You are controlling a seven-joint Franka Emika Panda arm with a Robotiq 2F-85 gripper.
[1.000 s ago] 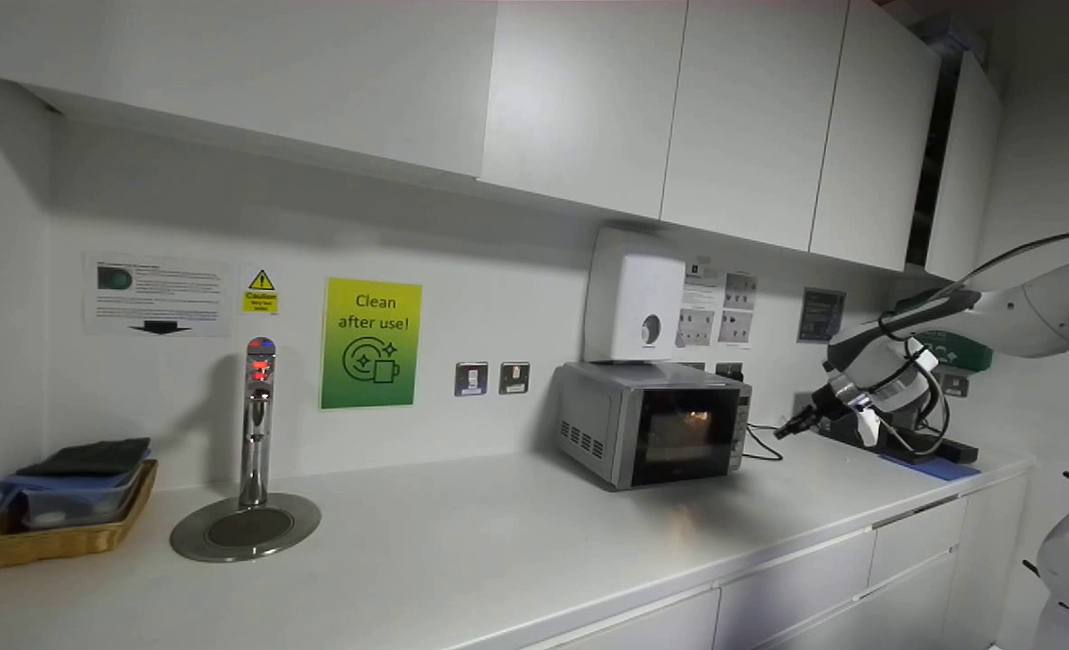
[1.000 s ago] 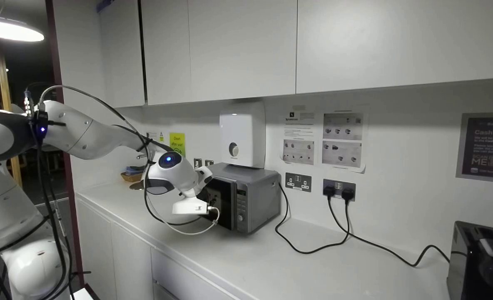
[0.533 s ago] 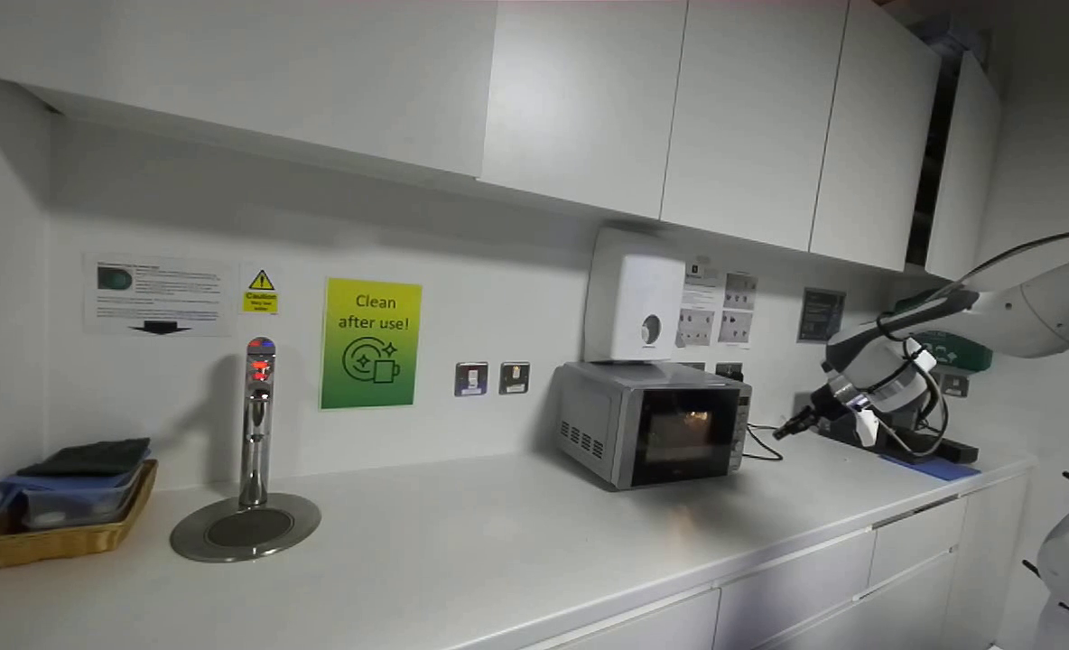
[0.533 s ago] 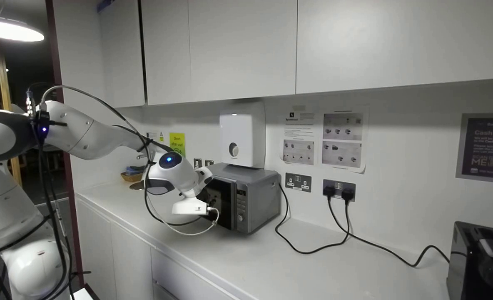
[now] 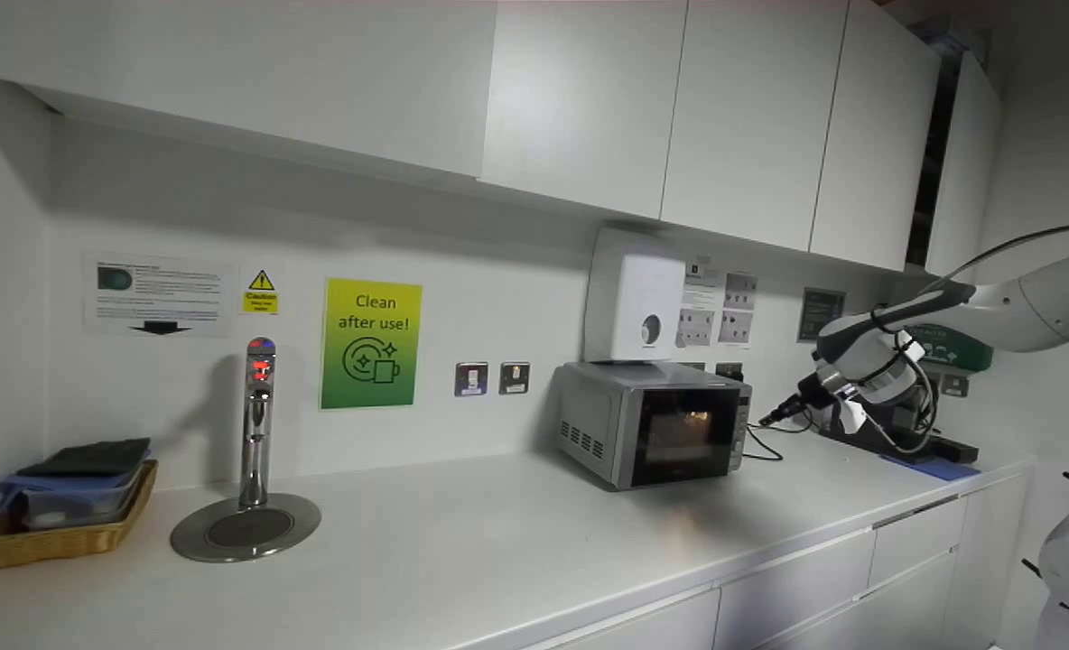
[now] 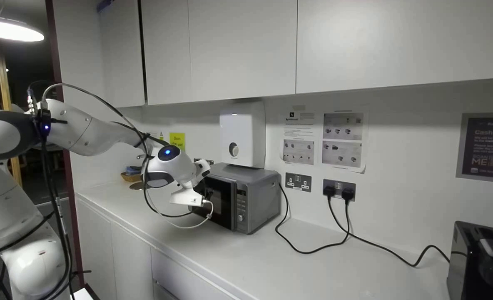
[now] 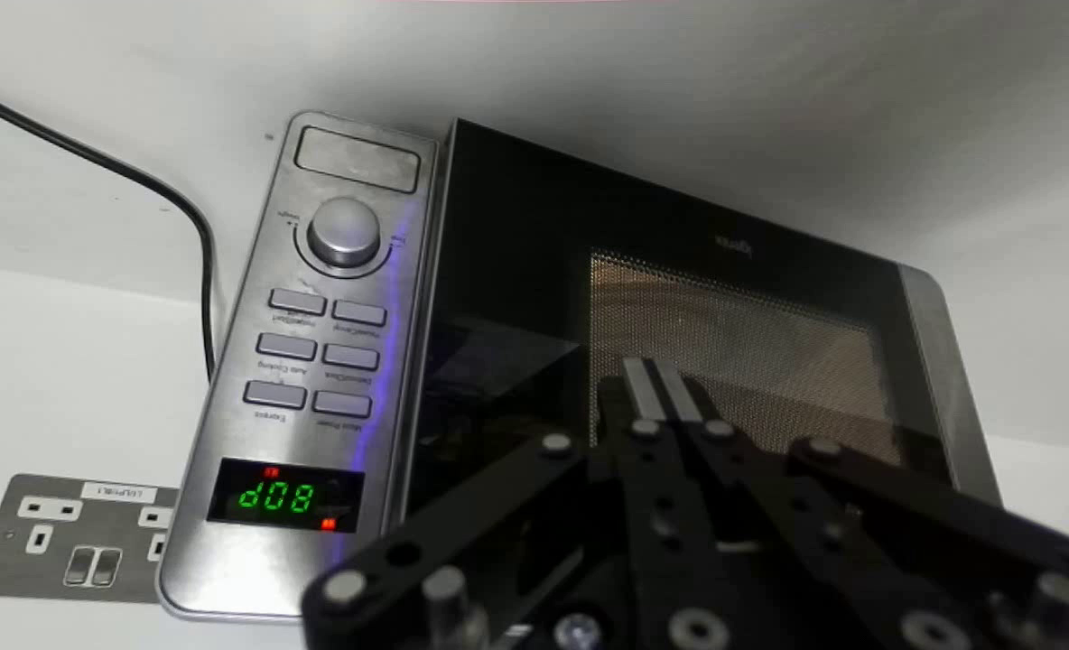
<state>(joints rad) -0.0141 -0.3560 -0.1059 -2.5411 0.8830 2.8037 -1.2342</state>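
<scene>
My gripper (image 7: 653, 375) is shut, its two light fingertip pads (image 7: 640, 390) side by side with only a thin dark line between them. Nothing shows between them. In the wrist view it stands before the dark door (image 7: 516, 244) of a silver microwave, which appears upside down there. The door is closed. The control panel (image 7: 255, 573) with its knob (image 7: 345, 232), buttons and lit green display (image 7: 283, 496) is left of the fingers. In an exterior view the gripper (image 5: 765, 422) is just beside the microwave (image 5: 593, 397). In an exterior view the hand hides the fingers before the microwave (image 6: 252, 177).
A white dispenser (image 5: 629, 293) hangs above the microwave, under wall cabinets (image 5: 580, 99). Black cables (image 6: 305, 252) run over the white counter (image 6: 288, 271) to a dark appliance (image 6: 479, 262). A chrome tap (image 5: 256, 433) and a wicker basket (image 5: 65, 544) stand further along.
The gripper and wrist have risen a little and tilted, and the fingertips have moved slightly toward the microwave in the last half second. The microwave has not moved.
</scene>
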